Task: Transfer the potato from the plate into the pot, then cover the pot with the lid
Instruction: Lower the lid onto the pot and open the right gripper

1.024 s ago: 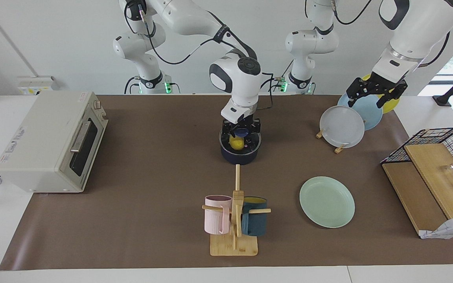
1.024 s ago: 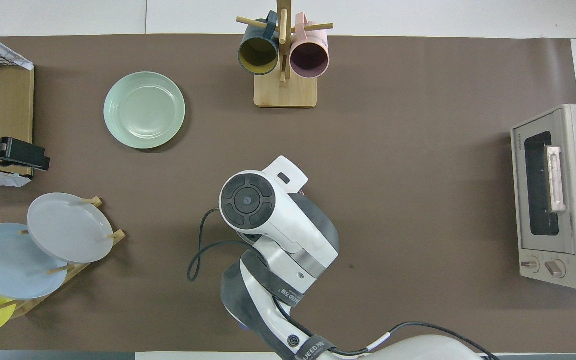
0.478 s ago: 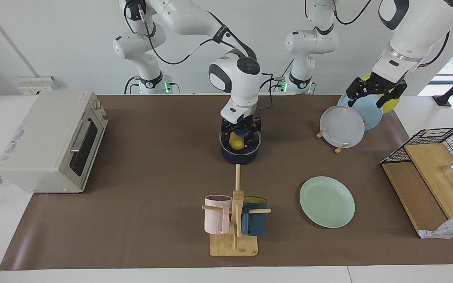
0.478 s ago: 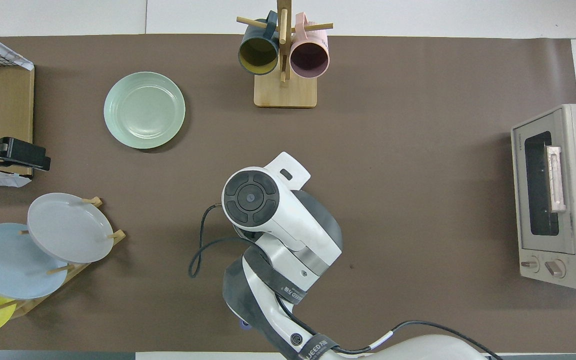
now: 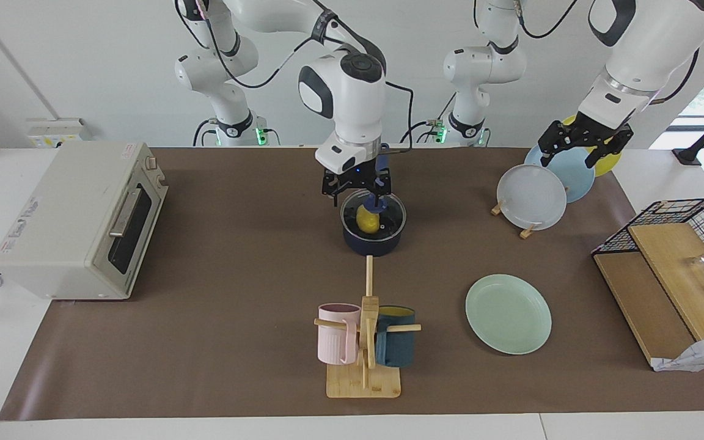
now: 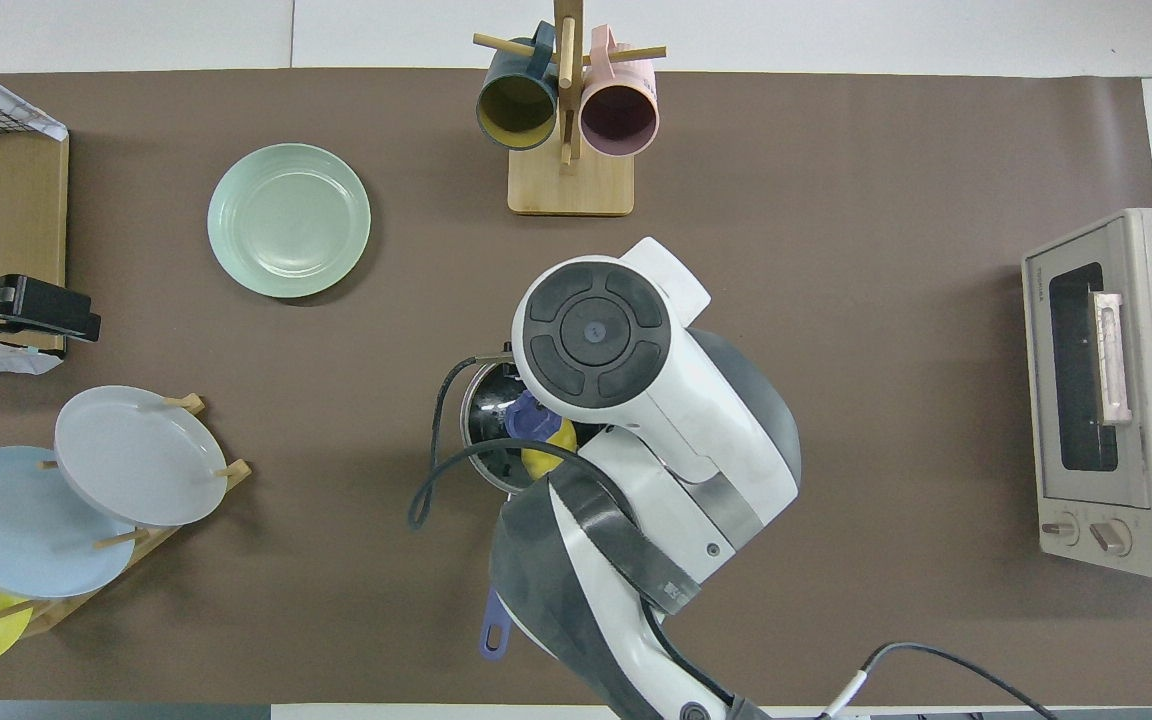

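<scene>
Potato (image 5: 368, 219) inside pot (image 5: 372, 242) under lid (image 5: 374, 214); right tool (image 5: 355, 188) spread wide above lid, holding nothing; left tool (image 5: 579, 146) spread wide over plate rack (image 5: 529, 230); mint plate (image 5: 508, 313) bare on desk (image 5: 236, 293).

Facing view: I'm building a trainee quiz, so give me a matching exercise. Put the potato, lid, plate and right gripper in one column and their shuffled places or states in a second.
1. potato
2. lid
3. plate
4. right gripper

a. open, over the pot
b. on the pot
c. in the pot
d. bare, farther from the robots than the pot

Pairs: 1-c, 2-b, 3-d, 4-a
</scene>
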Available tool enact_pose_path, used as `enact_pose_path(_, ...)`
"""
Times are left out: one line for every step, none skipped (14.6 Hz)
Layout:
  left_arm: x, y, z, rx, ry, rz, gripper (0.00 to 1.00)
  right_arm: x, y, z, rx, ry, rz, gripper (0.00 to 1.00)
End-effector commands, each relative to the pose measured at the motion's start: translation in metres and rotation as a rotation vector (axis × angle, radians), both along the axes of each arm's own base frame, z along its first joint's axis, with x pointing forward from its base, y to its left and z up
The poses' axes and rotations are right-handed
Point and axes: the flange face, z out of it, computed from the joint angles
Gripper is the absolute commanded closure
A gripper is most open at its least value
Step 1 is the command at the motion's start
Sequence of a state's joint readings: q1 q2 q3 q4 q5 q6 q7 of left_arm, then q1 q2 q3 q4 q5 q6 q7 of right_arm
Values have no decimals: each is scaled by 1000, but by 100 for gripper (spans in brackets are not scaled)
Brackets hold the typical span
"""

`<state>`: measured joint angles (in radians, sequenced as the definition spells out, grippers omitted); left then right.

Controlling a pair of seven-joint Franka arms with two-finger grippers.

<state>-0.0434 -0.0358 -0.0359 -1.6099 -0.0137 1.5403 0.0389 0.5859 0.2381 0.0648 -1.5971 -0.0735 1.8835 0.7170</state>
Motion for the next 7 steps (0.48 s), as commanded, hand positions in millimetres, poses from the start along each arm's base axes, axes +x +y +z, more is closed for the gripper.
enact_pose_path(-4,3,1,26,-1,12,0,6,-26,21,-19,32,-17,0)
enact_pose_path(-4,3,1,26,-1,12,0,10,-44,29,-30,48,-21,0)
enact_pose_path(-4,3,0,26,1,12,0,13,-65,40,-42,63,-12,0)
enact_pose_path(-4,3,0,26,2,12,0,11,-88,60,-48,70,6,0)
enact_pose_path(-4,3,0,26,1,12,0,12,-119,80,-44,66,15,0)
enact_pose_path(-4,3,1,25,1,12,0,13,-145,94,-43,77,37,0)
enact_pose_path(-4,3,0,26,1,12,0,12,-173,104,-37,107,99,0)
